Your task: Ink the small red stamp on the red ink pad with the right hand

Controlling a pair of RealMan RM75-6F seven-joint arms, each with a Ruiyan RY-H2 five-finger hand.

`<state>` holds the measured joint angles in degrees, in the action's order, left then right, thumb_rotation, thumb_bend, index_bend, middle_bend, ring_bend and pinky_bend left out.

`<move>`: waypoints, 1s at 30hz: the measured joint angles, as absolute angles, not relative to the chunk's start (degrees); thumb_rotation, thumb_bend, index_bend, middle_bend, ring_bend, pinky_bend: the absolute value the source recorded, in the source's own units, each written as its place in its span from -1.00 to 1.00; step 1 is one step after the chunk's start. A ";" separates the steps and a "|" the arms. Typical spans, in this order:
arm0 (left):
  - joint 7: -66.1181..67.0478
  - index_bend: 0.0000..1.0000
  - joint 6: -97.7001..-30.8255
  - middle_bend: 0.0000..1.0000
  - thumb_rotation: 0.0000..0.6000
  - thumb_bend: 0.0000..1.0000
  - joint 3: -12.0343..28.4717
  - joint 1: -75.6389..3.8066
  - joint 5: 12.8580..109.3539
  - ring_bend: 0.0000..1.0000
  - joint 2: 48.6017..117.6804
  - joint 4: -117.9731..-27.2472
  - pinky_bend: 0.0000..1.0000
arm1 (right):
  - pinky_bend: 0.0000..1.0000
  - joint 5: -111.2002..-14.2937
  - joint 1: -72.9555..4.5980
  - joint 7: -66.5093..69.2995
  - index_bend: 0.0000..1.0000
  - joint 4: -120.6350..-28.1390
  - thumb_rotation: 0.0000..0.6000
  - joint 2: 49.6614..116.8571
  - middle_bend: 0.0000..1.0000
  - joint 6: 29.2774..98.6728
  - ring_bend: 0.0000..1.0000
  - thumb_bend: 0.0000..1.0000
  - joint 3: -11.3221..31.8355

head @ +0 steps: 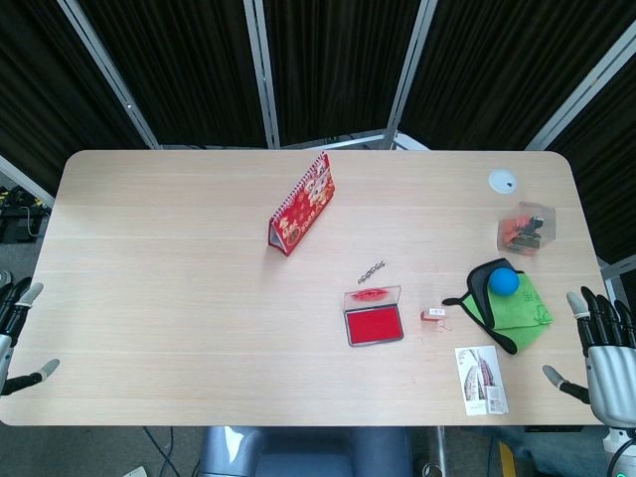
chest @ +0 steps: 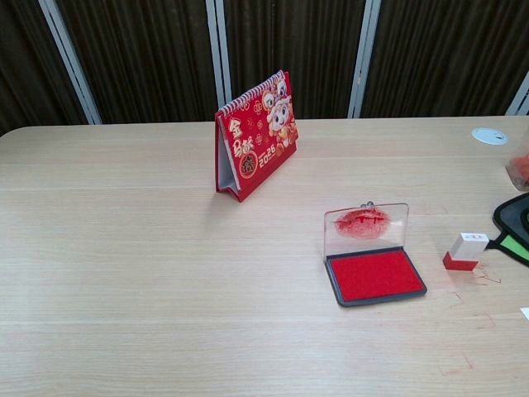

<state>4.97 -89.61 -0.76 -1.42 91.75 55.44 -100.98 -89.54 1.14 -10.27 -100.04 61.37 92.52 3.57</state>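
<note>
Right hand (head: 606, 350) parked at bench (head: 179, 298) near-right edge, fingers spread, holding nothing; small red stamp (head: 434, 315) well apart from it. Stamp lies on bench just right of red ink pad (head: 374, 324), not touching. Pad lid propped up, red felt exposed, ready for pressing. Left hand (head: 18, 333) idle at far-left edge, fingers apart, empty. Desk calendar (head: 302, 204) stands behind, out of reach path. Grasp not yet begun.

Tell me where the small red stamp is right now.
The stamp stands on the table, right of centre in the head view, between the open ink pad and the green cloth, untouched by either hand.
</note>
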 measured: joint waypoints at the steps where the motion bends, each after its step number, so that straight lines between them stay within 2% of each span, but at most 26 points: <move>1: 5.17 -1.00 -89.62 -1.00 1.00 -1.00 -0.72 -1.36 91.57 -1.00 55.52 -101.00 -1.00 | -1.00 -89.52 1.08 -10.21 -1.00 -100.00 1.00 61.40 -1.00 92.39 -1.00 -1.00 3.56; 6: 5.28 -1.00 -89.54 -1.00 1.00 -1.00 -0.64 -1.35 91.46 -1.00 55.62 -101.15 -1.00 | -1.00 -89.86 0.71 -9.58 -1.00 -99.31 1.00 61.68 -1.00 91.96 -1.00 -1.00 3.53; 7: 5.20 -1.00 -89.52 -1.00 1.00 -1.00 -0.61 -1.37 91.44 -1.00 55.61 -101.19 -1.00 | -0.88 -89.88 0.61 -9.41 -1.00 -99.14 1.00 61.76 -1.00 91.86 -0.98 -1.00 3.55; 9: 5.05 -1.00 -89.53 -1.00 1.00 -1.00 -0.52 -1.38 91.33 -1.00 55.61 -101.20 -1.00 | -0.25 -89.82 0.20 -9.01 -1.00 -98.69 1.00 61.97 -1.00 91.34 -0.66 -1.00 3.73; 10: 5.00 -1.00 -89.55 -1.00 1.00 -1.00 -0.44 -1.38 91.21 -1.00 55.64 -101.17 -1.00 | 0.21 -89.74 -0.07 -8.87 -1.00 -98.46 1.00 62.09 -1.00 91.03 -0.33 -1.00 3.87; 11: 4.98 -1.00 -89.54 -1.00 1.00 -1.00 -0.36 -1.40 91.08 -1.00 55.69 -101.12 -1.00 | 0.52 -89.68 -0.61 -8.85 -1.00 -97.99 1.00 62.35 -1.00 90.52 -0.01 -1.00 4.18; 13: 5.04 -1.00 -89.26 -1.00 1.00 -1.00 -0.17 -1.56 90.71 -1.00 55.88 -101.01 -1.00 | 0.75 -89.69 -1.74 -9.15 -1.00 -96.95 1.00 62.87 -1.00 89.39 0.29 -1.00 4.63; 14: 5.15 -1.00 -89.04 -1.00 1.00 -1.00 -0.06 -1.67 90.48 -1.00 56.01 -100.97 -1.00 | 0.83 -89.66 -2.58 -9.71 -1.00 -96.37 1.00 63.19 -1.00 88.22 0.37 -1.00 4.83; 17: 6.16 -1.00 -87.91 -1.00 1.00 -1.00 0.37 -2.22 89.32 -1.00 56.54 -100.90 -1.00 | 0.93 -89.27 -5.37 -12.40 -1.00 -95.32 1.00 64.00 -1.00 83.86 0.47 -1.00 5.41; 21: 8.73 -1.00 -87.04 -1.00 1.00 -1.00 1.07 -2.73 87.68 -1.00 57.56 -100.81 -1.00 | 0.97 -87.50 -10.07 -15.54 -1.00 -94.76 1.00 65.44 -0.97 76.04 0.51 -1.00 6.51; 26: 12.86 -1.00 -86.88 -1.00 1.00 -1.00 2.06 -3.15 85.75 -1.00 59.68 -100.82 -1.00 | 1.00 -81.41 -16.60 -18.15 -0.84 -94.54 1.00 68.28 -0.65 64.54 0.58 -1.00 8.11; 30: 13.92 -1.00 -85.64 -1.00 1.00 -1.00 2.33 -3.72 84.68 -1.00 60.22 -100.80 -1.00 | 1.00 -75.99 -21.16 -20.88 -0.65 -93.22 1.00 72.25 -0.49 59.20 0.60 -1.00 9.25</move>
<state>13.92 -85.64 2.33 -3.72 84.68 60.22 -100.80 -75.99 -21.16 -20.88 -93.22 72.25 59.20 9.25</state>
